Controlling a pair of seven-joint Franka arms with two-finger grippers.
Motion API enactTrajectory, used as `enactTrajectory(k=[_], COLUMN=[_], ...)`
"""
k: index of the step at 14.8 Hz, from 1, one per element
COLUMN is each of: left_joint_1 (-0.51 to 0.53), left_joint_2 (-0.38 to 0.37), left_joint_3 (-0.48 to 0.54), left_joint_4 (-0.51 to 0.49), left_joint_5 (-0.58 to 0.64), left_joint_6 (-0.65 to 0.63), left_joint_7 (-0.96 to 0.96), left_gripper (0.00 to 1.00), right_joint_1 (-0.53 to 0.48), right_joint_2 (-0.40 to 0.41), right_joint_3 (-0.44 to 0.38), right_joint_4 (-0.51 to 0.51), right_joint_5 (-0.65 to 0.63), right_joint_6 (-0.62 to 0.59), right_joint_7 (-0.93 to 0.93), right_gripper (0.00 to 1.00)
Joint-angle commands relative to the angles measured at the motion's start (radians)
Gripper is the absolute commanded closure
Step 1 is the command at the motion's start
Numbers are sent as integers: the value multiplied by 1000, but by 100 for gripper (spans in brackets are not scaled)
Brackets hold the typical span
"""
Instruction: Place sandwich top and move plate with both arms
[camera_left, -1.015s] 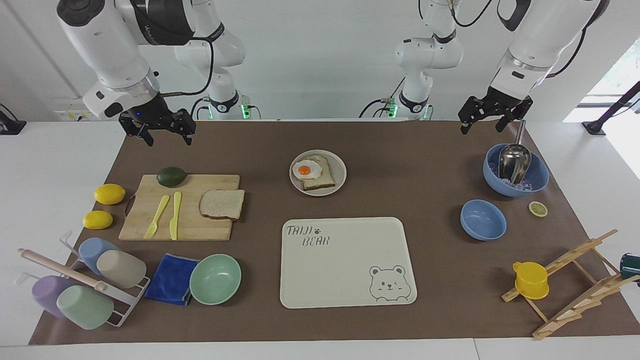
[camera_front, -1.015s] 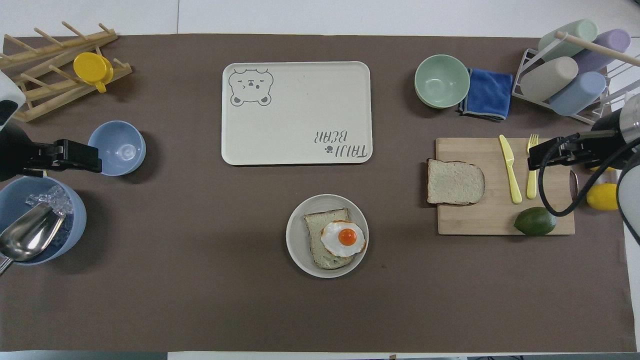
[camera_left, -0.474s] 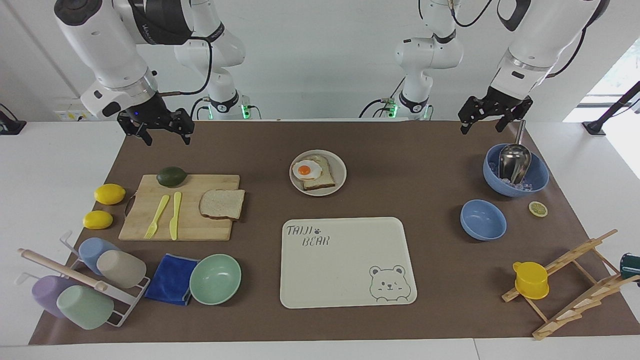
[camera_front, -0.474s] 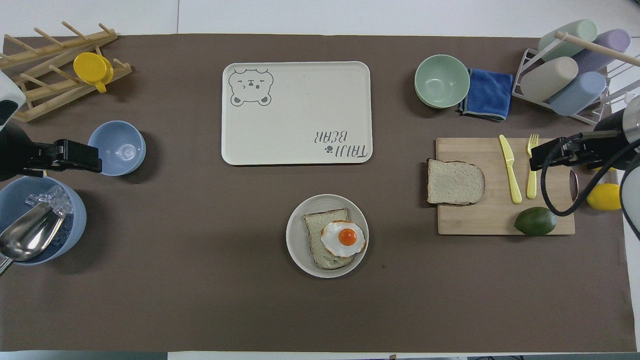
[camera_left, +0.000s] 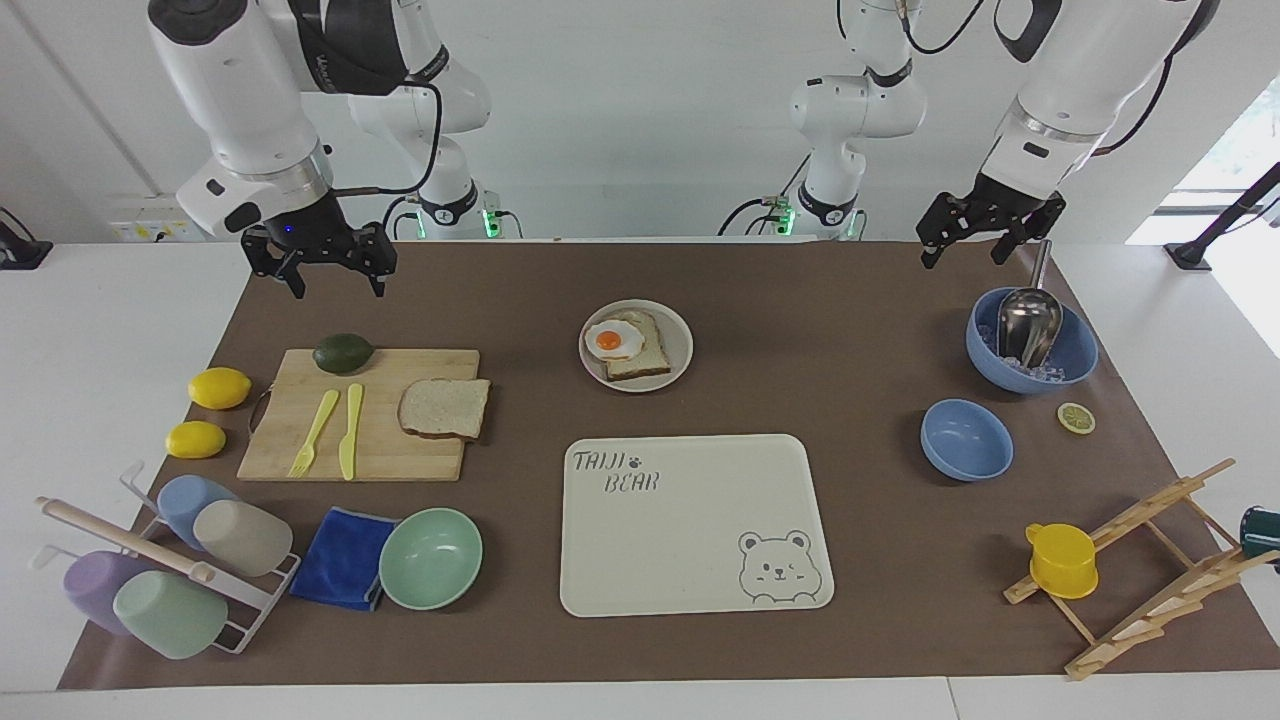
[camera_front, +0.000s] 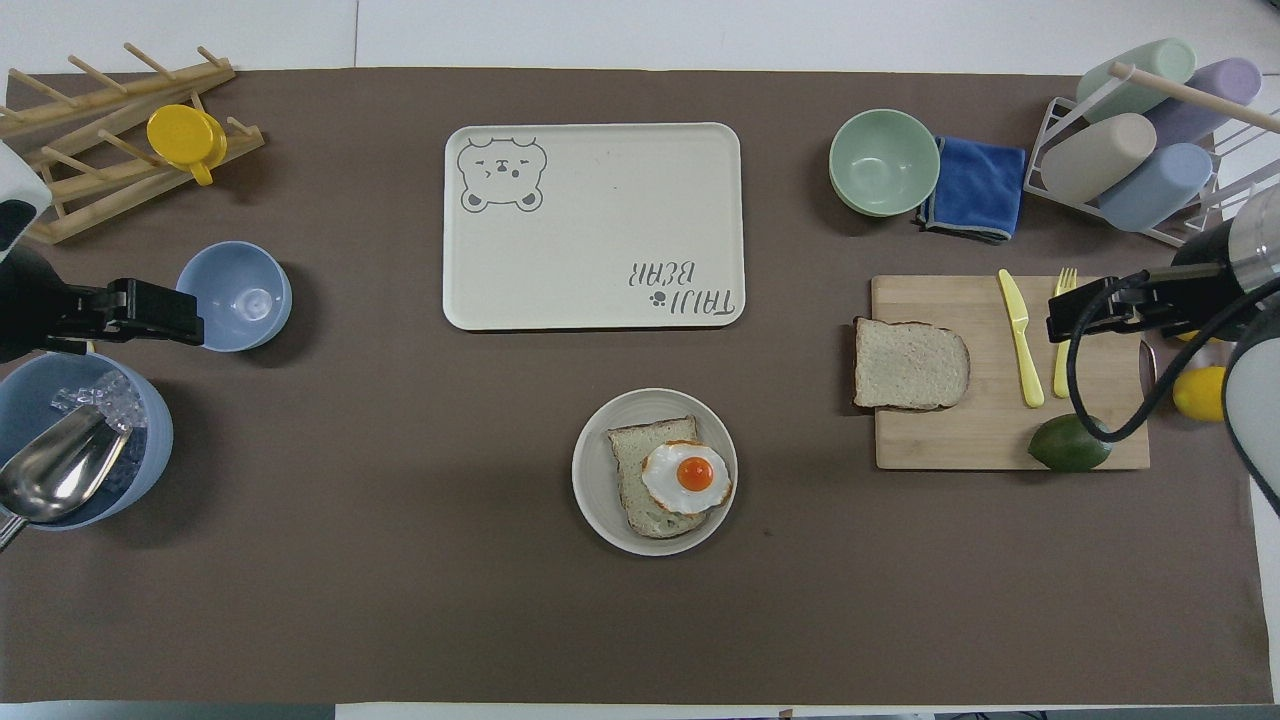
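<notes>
The sandwich top (camera_left: 445, 407) is a plain wholemeal slice lying on the wooden cutting board (camera_left: 400, 455), at the board's end toward the table's middle; it also shows in the overhead view (camera_front: 910, 363). The beige plate (camera_left: 681, 345) sits mid-table and holds a bread slice with a fried egg (camera_left: 613, 340); the plate's rim shows from above too (camera_front: 592, 470). My right gripper (camera_left: 337, 283) hangs open and empty in the air over the board, apart from the slice. My left gripper (camera_left: 962, 255) waits open and empty in the air by the large blue bowl (camera_left: 1075, 352).
On the board lie an avocado (camera_left: 343, 352), a yellow fork (camera_left: 313, 433) and a yellow knife (camera_left: 351, 430). The bear tray (camera_left: 690, 520) lies farther from the robots than the plate. A mint bowl (camera_left: 430, 558), blue cloth, cup rack, lemons, small blue bowl (camera_left: 966, 438) and wooden rack ring the mat.
My right gripper has shifted slightly toward the table's middle while staying up in the air. The left arm, slice and plate have not moved.
</notes>
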Motion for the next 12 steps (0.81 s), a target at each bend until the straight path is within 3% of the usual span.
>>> enactTrajectory(k=[1, 7, 10, 12], left_joint_1=[12, 12, 12, 12], left_joint_2=[3, 3, 3, 3], left_joint_3=[-8, -8, -8, -8], left_joint_4=[5, 5, 5, 5], left_joint_5=[7, 7, 7, 7], left_joint_6=[-12, -12, -12, -12], left_joint_7=[8, 8, 8, 8], left_gripper=[0, 0, 0, 0], right_joint_1=[121, 322, 324, 298], right_joint_2=[132, 375, 400, 385], right_joint_3=[6, 8, 10, 10], right_joint_4=[8, 12, -22, -106], right_joint_5=[-147, -315, -313, -307], right_joint_6=[32, 91, 150, 232], right_joint_7=[167, 617, 731, 780], right_gripper=[0, 0, 0, 0])
